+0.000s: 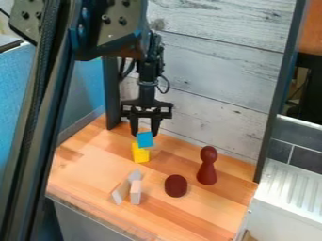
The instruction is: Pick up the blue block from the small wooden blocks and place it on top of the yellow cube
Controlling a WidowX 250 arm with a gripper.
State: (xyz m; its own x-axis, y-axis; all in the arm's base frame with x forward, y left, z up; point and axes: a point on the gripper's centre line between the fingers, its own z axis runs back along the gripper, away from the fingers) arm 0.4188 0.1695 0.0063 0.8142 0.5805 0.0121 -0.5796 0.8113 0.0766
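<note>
The black gripper [145, 132] hangs down over the back left part of the wooden surface, shut on a small blue cube [145, 140] that sits between its fingertips. Directly below the cube is a yellow block [140, 153], whose top edge meets the cube's lower edge in the view. Whether the two touch is not clear.
Pale wooden blocks [136, 192] stand near the front left of the wooden surface [88, 172]. A dark red round piece [176, 186] and a dark red pawn-like figure [207, 165] are to the right. Behind rises a grey plank wall [213, 70]; a white ridged panel [292, 193] lies at the right.
</note>
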